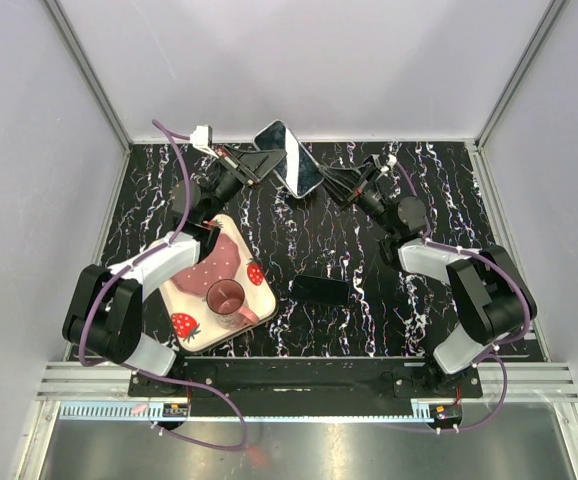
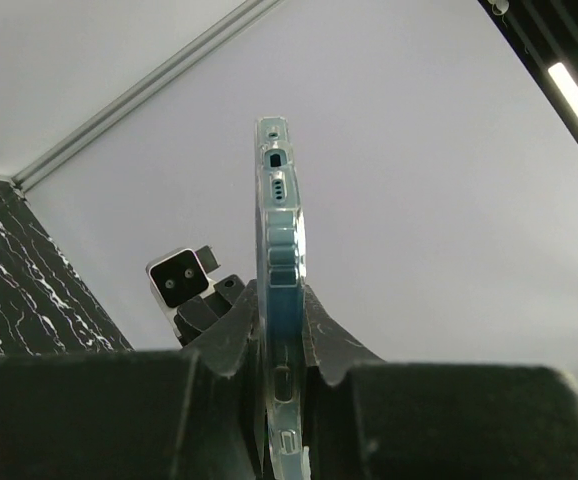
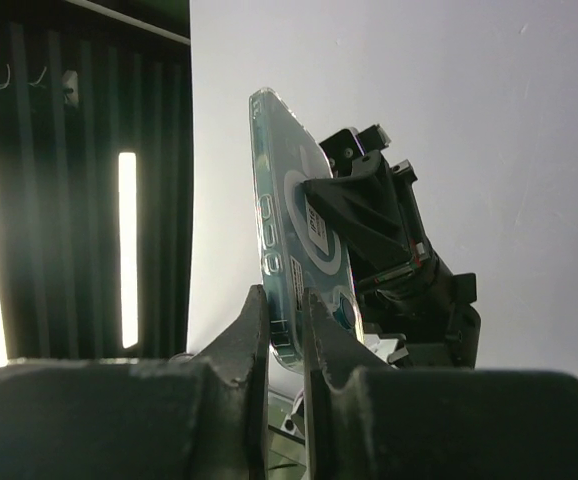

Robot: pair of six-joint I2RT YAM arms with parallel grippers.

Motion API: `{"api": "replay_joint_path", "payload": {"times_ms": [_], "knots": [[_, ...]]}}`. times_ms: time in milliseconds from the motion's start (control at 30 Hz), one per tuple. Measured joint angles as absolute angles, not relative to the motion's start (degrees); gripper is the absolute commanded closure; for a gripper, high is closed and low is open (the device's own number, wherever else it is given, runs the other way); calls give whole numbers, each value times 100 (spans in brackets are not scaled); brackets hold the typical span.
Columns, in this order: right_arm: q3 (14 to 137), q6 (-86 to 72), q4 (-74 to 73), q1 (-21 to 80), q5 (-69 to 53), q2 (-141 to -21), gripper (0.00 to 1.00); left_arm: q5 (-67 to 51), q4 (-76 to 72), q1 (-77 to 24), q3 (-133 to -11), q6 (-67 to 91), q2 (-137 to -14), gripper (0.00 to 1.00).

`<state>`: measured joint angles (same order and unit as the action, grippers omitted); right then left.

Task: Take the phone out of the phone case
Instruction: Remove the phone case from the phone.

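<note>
Jaws of the left gripper (image 2: 281, 305) are closed narrow on the phone case (image 2: 277, 200), one pad pressed on each broad face, with the case standing edge-on between them and its port cut-outs pointing away from the wrist. Jaws of the right gripper (image 3: 286, 300) are likewise narrow and clamp the opposite end of the same case, one pad on each face. The side-button bumps and a pale ring on the back show in the right wrist view. From above, the case is held clear of the worktop (image 1: 369, 330) at its far edge, tilted, and bridges the two sets of jaws, which meet it from the left and the right. Whether the phone sits inside the case cannot be told from these views. A dark flat slab (image 1: 320, 288) lies on the worktop between the two arms, nearer the bases and well apart from the case; whether it is the phone cannot be told. A square strawberry-print plate (image 1: 204, 335) lies beside the left arm, partly under its forearm, with a dark pink cup (image 1: 227, 296) standing on it. Purple cables run along both arms.
</note>
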<state>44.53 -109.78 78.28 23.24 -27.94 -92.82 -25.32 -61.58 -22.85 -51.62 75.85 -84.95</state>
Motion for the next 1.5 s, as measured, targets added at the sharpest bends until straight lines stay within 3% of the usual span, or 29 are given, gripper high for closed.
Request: {"api": "replay_joint_path", "payload": {"times_ms": [567,1500], "knots": [[4316,-11227,8300,2558,-2165,-9507,100,-2294,-6228,-2305,-5098,7856,-8484,100],[4792,-11518,8624,2637,-2213,-9815,100,-1868,-6001,-2318,-5098,9089,-8355,100]]}}
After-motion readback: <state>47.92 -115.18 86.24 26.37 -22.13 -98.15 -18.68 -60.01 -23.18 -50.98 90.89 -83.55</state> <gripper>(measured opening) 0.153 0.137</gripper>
